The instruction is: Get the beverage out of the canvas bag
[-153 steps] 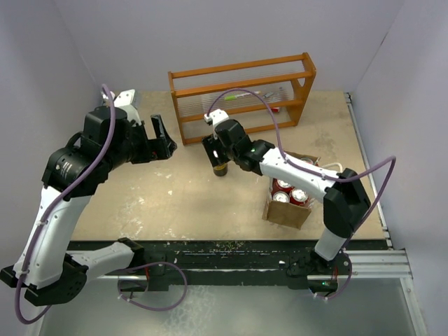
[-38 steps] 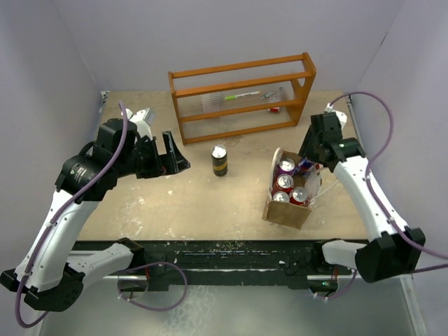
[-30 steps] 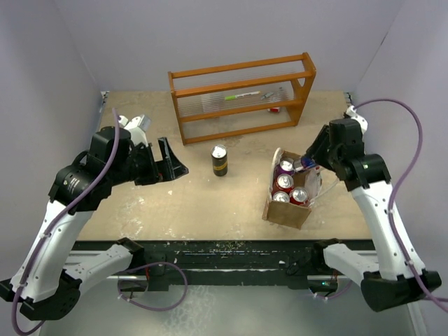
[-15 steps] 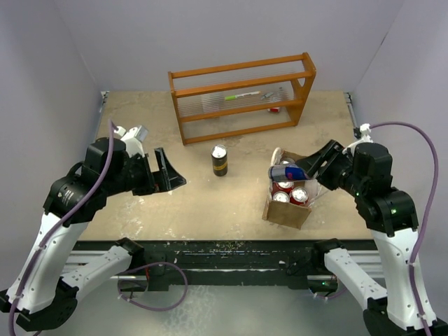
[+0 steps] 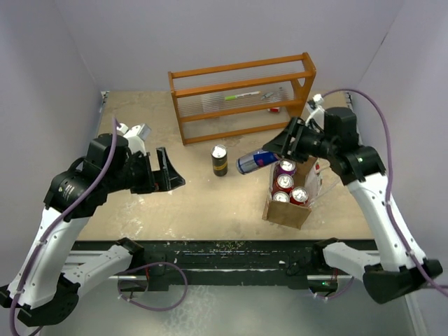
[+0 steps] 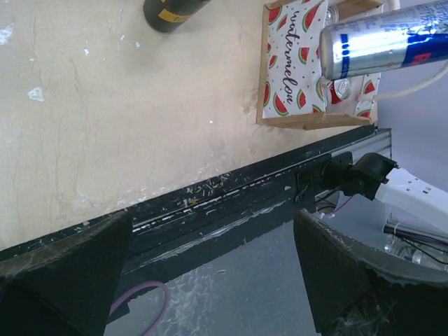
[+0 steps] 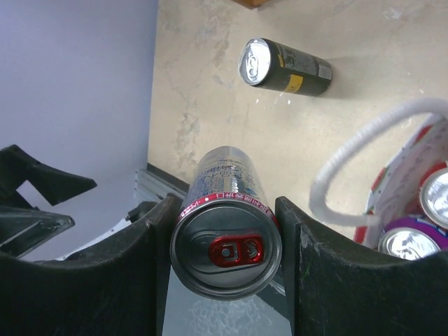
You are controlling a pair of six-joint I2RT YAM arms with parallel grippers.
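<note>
While the left gripper (image 5: 167, 171) gapes empty, the right gripper (image 7: 227, 210) clamps 1 blue can (image 5: 255, 161) (held sideways).

The blue can (image 5: 257, 160) is smooth, shiny metal with a silver top. The right gripper (image 7: 225, 224) has black fingers (image 7: 329, 280) that look like dull plastic. The dark can (image 5: 220, 159) on the table is metal too, with a glossy side and a bright top. The red cans (image 5: 283, 183) have shiny silver tops. The bag (image 5: 285, 212) is rough brown cloth, not shiny, with pale printed cloth inside and white rope handles (image 7: 320, 189). The rack (image 5: 241, 98) is smooth orange wood. The table (image 5: 210, 203) is a dull, pale board, scuffed and flecked with white.
</note>
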